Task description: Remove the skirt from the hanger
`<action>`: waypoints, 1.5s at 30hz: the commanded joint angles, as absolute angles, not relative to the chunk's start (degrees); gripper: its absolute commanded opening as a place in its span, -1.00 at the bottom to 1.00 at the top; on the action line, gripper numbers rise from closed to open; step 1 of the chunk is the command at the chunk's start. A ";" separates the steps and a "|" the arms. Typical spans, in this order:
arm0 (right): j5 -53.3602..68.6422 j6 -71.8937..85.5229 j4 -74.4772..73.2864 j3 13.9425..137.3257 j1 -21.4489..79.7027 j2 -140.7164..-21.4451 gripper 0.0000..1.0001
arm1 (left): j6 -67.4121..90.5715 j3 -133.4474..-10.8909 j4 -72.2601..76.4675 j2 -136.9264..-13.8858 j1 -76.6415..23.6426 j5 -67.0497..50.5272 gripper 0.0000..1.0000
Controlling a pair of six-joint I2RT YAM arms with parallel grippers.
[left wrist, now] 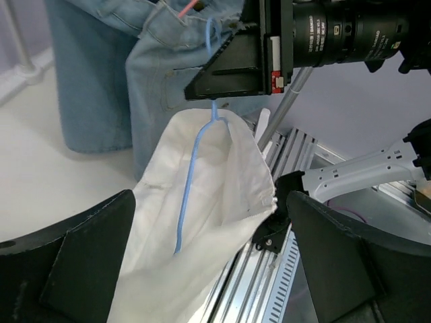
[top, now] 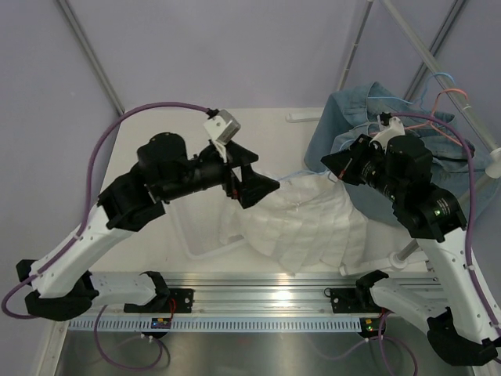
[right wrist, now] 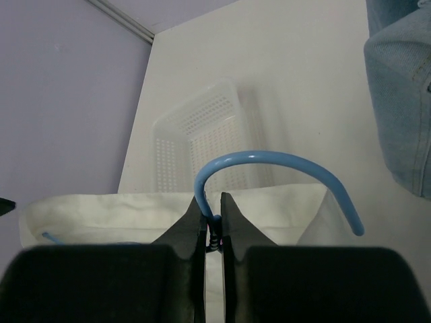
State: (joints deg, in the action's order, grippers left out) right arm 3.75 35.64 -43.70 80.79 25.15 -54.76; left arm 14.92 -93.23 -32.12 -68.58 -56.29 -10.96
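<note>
White skirt (top: 305,223) beside perforated basket (top: 190,239)

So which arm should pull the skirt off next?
Left, probably. The left end effector is open, facing the white skirt; the right end effector is shut on the blue hanger at its neck, holding it up.

Losing the lower run of the blue hanger (left wrist: 185,195) inside the white skirt (left wrist: 229,182) in the left wrist view, cropping the skirt's hem at the bottom edge. Burying the hanger's neck between the fingers of the right gripper (right wrist: 213,202); cutting off the denim garment (right wrist: 404,121) at the right edge.
</note>
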 commanded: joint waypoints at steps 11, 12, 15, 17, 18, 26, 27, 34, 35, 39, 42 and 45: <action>1.76 36.73 -48.16 83.41 25.58 -46.15 -1.00 | 9.67 -72.53 -26.99 -50.55 -56.16 -4.12 0.98; 1.58 37.09 -48.34 83.41 25.58 -45.79 -1.00 | 9.67 -71.64 -26.29 -50.02 -56.16 -5.17 0.98; 1.41 38.05 -48.34 84.11 25.58 -44.56 -1.00 | 9.67 -68.21 -24.97 -48.26 -56.25 -9.48 0.98; 1.14 38.67 -48.43 85.34 25.58 -44.12 -1.00 | 10.19 -66.63 -24.35 -47.03 -56.25 -11.06 0.98; 1.06 38.85 -48.51 85.95 25.66 -44.21 -1.00 | 10.37 -65.23 -23.91 -46.59 -56.25 -11.60 0.98; 0.87 39.20 -50.10 91.05 25.58 -45.44 -1.00 | 11.25 -58.54 -19.17 -41.84 -56.16 -21.69 0.98; 1.23 39.29 -50.01 91.05 25.58 -45.35 -1.00 | 11.16 -58.01 -18.03 -41.49 -56.16 -22.58 0.98; 1.59 39.64 -50.88 92.81 25.58 -44.12 -1.00 | 10.11 -58.88 -16.17 -43.41 -56.25 -26.37 0.45; 1.41 39.55 -51.15 93.25 25.58 -44.03 -1.00 | 10.11 -59.06 -16.78 -43.68 -56.16 -26.28 0.29; 0.00 38.59 -53.69 95.79 25.58 -44.03 -1.00 | 11.16 -58.89 -18.02 -43.95 -56.25 -23.47 -1.00; -5.17 37.53 -56.06 97.46 25.58 -43.33 -1.00 | 12.65 -56.70 -18.28 -42.02 -56.25 -18.74 -1.00; -10.18 37.09 -58.61 99.57 25.58 -42.46 -1.00 | 14.41 -54.77 -20.38 -39.38 -56.25 -10.92 -1.00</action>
State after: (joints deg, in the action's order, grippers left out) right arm -2.68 36.93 -58.54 95.61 25.23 -43.83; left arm 12.47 -56.53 -19.92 -42.26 -56.31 -19.14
